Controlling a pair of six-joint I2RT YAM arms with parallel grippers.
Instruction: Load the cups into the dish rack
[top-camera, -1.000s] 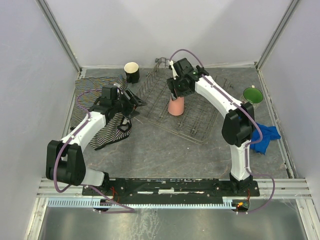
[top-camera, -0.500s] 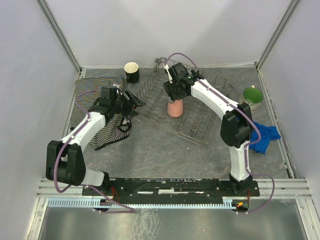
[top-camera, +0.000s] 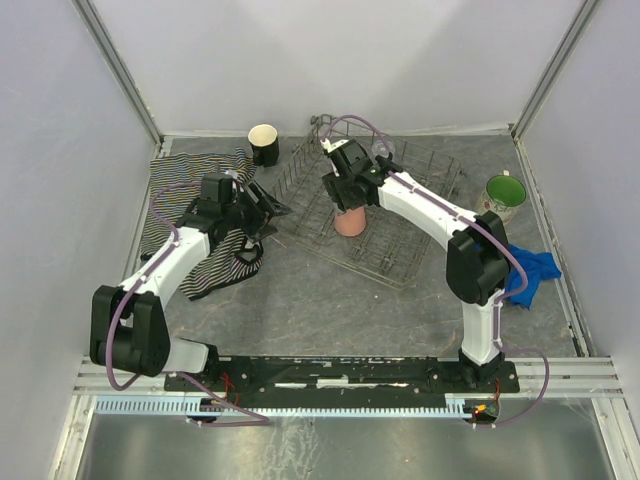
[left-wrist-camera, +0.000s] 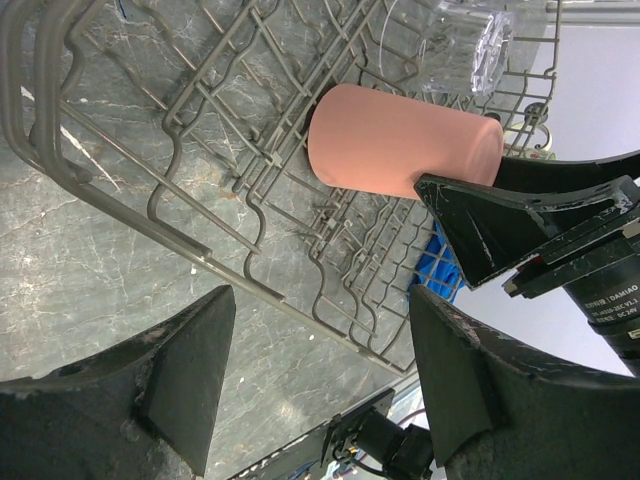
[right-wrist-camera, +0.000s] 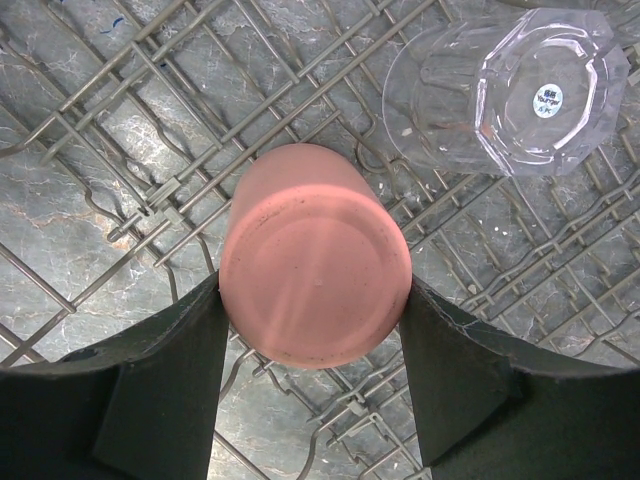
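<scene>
The salmon-pink tumbler (top-camera: 350, 222) (right-wrist-camera: 315, 255) stands upside down on the wires of the grey dish rack (top-camera: 400, 250) (right-wrist-camera: 120, 120), left of its middle. My right gripper (top-camera: 347, 200) (right-wrist-camera: 312, 285) is shut on it from above, one finger pressed to each side. A clear glass (right-wrist-camera: 510, 90) (left-wrist-camera: 455, 45) rests upside down in the rack just beyond the tumbler. The black mug (top-camera: 264, 144) stands on the table behind the rack's left corner. The green-lined mug (top-camera: 505, 192) stands to the right of the rack. My left gripper (top-camera: 268, 213) (left-wrist-camera: 320, 300) hangs open and empty at the rack's left edge.
A striped cloth (top-camera: 190, 210) lies under my left arm. A blue cloth (top-camera: 530, 272) sits at the right, near the green-lined mug. Grey walls enclose the table on three sides.
My right gripper has barely moved and still holds the tumbler at the rack. The left arm has barely moved.
</scene>
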